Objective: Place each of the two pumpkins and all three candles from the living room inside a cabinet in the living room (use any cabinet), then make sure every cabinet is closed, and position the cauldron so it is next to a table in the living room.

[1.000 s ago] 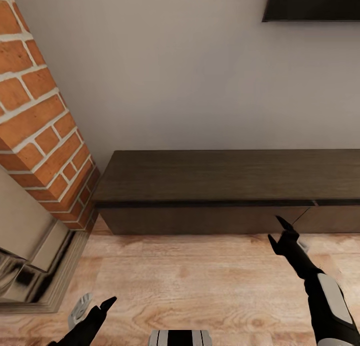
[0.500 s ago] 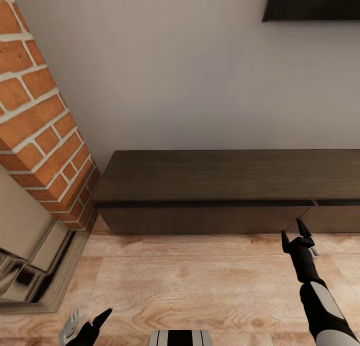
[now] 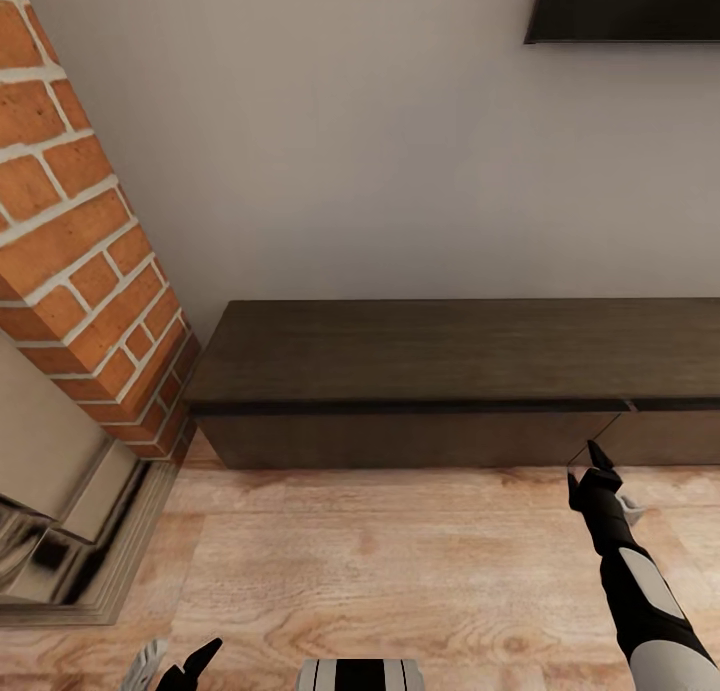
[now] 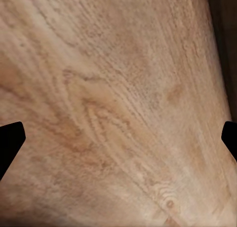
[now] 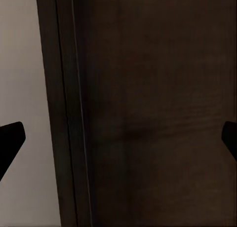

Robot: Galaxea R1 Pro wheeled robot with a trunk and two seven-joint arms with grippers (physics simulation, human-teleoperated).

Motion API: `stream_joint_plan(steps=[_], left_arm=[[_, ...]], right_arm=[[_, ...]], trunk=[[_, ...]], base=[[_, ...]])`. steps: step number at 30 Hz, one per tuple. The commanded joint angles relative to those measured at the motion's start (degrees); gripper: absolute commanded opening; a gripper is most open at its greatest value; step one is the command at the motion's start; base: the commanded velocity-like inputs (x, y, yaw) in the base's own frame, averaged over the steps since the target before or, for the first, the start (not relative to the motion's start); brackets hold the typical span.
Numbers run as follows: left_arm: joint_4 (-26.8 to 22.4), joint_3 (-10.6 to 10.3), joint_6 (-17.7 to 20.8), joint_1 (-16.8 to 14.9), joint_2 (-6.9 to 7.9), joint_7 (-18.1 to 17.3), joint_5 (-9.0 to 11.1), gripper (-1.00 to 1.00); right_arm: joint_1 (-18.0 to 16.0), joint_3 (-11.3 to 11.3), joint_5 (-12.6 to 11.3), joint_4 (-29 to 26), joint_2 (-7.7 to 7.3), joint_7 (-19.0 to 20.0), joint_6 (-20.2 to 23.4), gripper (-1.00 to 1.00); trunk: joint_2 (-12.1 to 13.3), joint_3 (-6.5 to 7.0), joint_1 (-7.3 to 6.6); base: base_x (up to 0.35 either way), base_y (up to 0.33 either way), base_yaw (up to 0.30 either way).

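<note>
The long, low dark brown cabinet [image 3: 450,356] stands against the white wall with its pull-out fronts shut. My right gripper [image 3: 587,469] is open just in front of the cabinet's lower front, near the seam between two fronts. In the right wrist view the dark wood cabinet front [image 5: 158,108] is close ahead, with nothing between the fingers. My left gripper [image 3: 180,659] is open low over the floor at the near left, and the left wrist view looks down on bare floorboards [image 4: 118,89]. Pumpkins, candles and cauldron are out of view.
A red brick fireplace column [image 3: 70,251] with a shiny metal surround [image 3: 60,531] stands at the left, touching the cabinet's left end. A dark wall-mounted panel [image 3: 625,6] hangs at the upper right. Light wood floor [image 3: 380,561] lies between me and the cabinet.
My right gripper has moved right and closer to the cabinet front. The left gripper has sunk lower toward the picture's bottom edge.
</note>
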Motion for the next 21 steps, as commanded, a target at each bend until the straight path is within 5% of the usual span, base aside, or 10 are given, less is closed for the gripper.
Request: stream_joint_plan(steps=[1,9,13,21], left_arm=[[-0.05,0.09,0.35,0.0,0.0,-0.08,0.25,1.0],[-1.09,-0.15,0.33,-0.01,0.05,-0.24,0.33,1.0],[-3.09,-0.53,0.38,-0.01,0.05,-0.76,0.28,1.0],[-3.68,-1.38,0.41,-0.01,-0.08,-0.9,-3.01,1.0]], right_arm=[[-0.06,-0.17,-0.56,0.0,0.0,-0.26,0.54,1.0],[-0.03,-0.24,-0.43,-1.31,0.0,-1.44,0.26,1.0],[0.41,0.02,-0.44,-6.46,0.47,-1.31,0.16,1.0],[0.57,0.02,-0.52,-7.61,0.55,-1.02,0.28,1.0]], trunk=[[-0.01,-0.03,-0.01],[-0.01,-0.03,-0.01],[-0.01,-0.03,-0.01],[-0.01,-0.03,-0.01]], base=[[0.0,0.0,0.0],[0.0,0.0,0.0],[0.0,0.0,0.0],[0.0,0.0,0.0]])
